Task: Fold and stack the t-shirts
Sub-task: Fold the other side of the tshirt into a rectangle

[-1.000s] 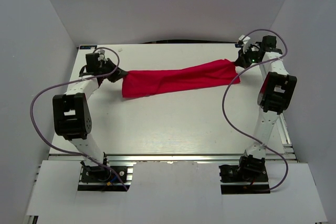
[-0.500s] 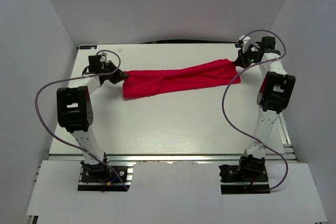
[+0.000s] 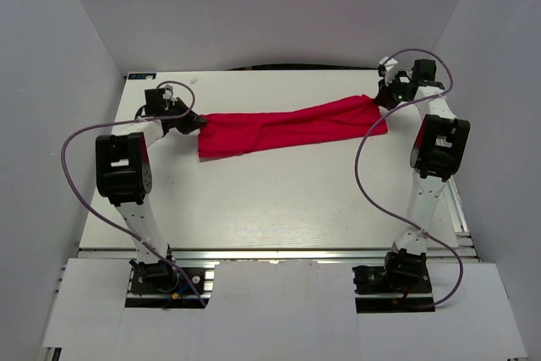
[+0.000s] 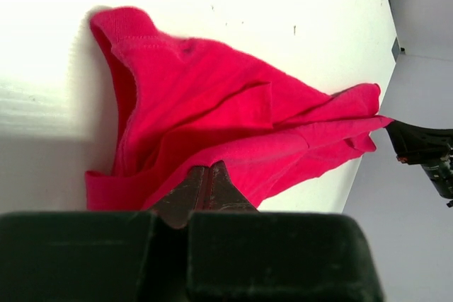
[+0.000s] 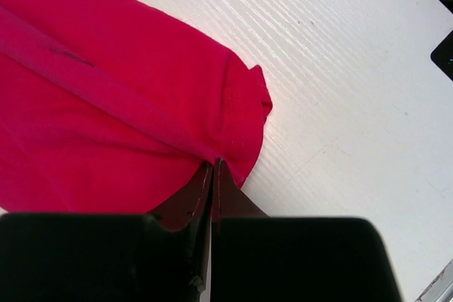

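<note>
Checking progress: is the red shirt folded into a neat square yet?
No, the shirt lies stretched out in a long rumpled band across the table.

1. Top view: the fingertips of the left gripper [image 3: 195, 122] and the right gripper [image 3: 382, 101] meet the red t-shirt [image 3: 287, 127] at its two ends.
2. Left wrist view: the black housing [image 4: 184, 256] hides the shirt's near edge, and the right border cuts off a dark part of the other arm [image 4: 423, 152].
3. Right wrist view: the shirt runs off the left and top borders, and I cannot tell its layers apart.
</note>
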### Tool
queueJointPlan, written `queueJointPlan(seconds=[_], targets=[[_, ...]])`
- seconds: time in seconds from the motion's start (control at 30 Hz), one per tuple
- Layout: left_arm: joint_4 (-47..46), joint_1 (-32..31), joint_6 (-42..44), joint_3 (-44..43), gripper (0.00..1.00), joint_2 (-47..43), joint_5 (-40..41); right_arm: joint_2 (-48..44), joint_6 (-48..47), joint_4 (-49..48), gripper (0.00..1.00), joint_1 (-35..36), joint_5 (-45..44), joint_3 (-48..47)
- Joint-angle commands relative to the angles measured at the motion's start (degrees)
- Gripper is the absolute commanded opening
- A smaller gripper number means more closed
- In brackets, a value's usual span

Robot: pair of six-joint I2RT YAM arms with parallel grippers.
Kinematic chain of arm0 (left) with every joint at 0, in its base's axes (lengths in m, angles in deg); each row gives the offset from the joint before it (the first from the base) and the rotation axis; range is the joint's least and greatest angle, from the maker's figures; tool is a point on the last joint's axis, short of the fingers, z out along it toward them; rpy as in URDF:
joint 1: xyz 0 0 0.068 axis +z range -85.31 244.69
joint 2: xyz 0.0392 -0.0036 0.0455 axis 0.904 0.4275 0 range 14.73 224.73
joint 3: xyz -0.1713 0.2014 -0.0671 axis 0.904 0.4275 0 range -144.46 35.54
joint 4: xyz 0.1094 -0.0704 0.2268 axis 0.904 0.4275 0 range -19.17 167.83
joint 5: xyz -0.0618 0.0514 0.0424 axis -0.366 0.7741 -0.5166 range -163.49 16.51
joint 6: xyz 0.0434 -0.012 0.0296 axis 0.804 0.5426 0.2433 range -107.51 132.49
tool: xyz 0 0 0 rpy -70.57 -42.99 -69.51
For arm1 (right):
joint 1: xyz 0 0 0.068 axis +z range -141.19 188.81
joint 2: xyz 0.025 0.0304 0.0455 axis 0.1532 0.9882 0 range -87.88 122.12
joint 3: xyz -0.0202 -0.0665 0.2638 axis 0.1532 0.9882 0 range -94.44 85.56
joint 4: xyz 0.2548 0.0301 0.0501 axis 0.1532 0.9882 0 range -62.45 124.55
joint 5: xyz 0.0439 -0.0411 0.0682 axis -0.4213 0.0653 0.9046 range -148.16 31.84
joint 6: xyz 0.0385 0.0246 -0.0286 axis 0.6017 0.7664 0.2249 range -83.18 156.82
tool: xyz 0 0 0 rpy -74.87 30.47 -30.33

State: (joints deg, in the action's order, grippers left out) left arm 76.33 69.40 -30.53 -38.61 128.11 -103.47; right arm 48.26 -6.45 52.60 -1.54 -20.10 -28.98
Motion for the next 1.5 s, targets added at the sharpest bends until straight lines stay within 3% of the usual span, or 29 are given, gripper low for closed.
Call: queueJointPlan(seconds=[0.0,0.57,1.2,1.23,1.37,1.47], targets=[[-1.2,0.7,-0.1,-3.2,0.00,-0.1,0.6,0.4,1.3,-3.0,0.00,0.1,-2.9,-0.5],[-1.5,0.9,-0.5,-6.4,0.00,4.1,1.4,2.1,2.0,-3.9,0.00,0.8,-7.8,-0.7],[-0.9,0.9,-0.4,-7.1,0.00,6.8,3.4,3.6,5.2,-11.4,0.00,3.0,-13.0,-0.2],[-0.7,0.9,-0.5,-7.1,0.00,7.0,3.5,3.9,5.5,-11.6,0.01,3.1,-13.3,-0.2],[0.0,0.9,-0.6,-7.8,0.00,7.5,4.6,4.1,7.4,-13.1,0.28,3.2,-15.6,-0.5],[1.1,0.9,-0.7,-8.6,0.17,7.5,6.1,2.9,8.8,-14.9,0.38,3.0,-17.7,0.0]])
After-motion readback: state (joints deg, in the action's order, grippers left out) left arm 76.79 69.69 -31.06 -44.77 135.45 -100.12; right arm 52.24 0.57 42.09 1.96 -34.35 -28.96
